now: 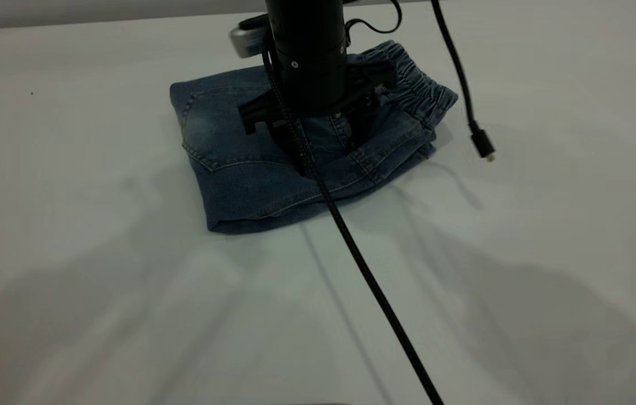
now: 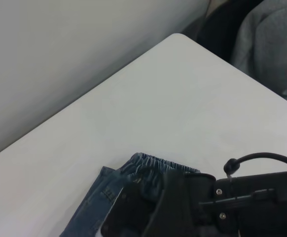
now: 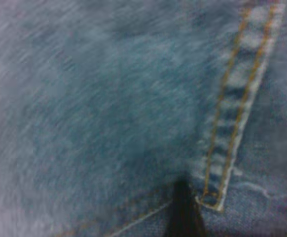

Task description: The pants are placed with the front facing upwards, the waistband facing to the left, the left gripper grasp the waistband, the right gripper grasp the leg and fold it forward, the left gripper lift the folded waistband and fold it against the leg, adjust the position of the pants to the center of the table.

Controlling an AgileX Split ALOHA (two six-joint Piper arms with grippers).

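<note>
Item: the pants point(image 1: 250, 169) lie folded into a compact block on the table point(image 1: 70, 281), toward 12 o'clock of the tabletop in the exterior view. The waistband point(image 1: 419, 84) forms the block's end at 2 o'clock, its gathered elastic facing up. A patch pocket point(image 1: 211, 129) lies flat on the top layer toward 9 o'clock. The folded edge at 6 o'clock sits flush on the surface.

Tool: the right gripper point(image 1: 323, 146) stands straight down on the middle of the block, touching the denim. It is set part open. The right wrist view shows only denim at very close range, with a tan double-stitched seam point(image 3: 232, 123) beside a dark tip of the tool.

Edges and room: the table's far edge runs close behind the pants at 12 o'clock. Bare white surface lies open at 9, 6 and 3 o'clock. In the left wrist view a table corner point(image 2: 178, 37) stands well apart from the waistband.

Obstructions: a braided cable point(image 1: 374, 287) runs from the arm across the block toward 5 o'clock. A second cable's plug point(image 1: 483, 146) hangs just beside the waistband at 3 o'clock.
</note>
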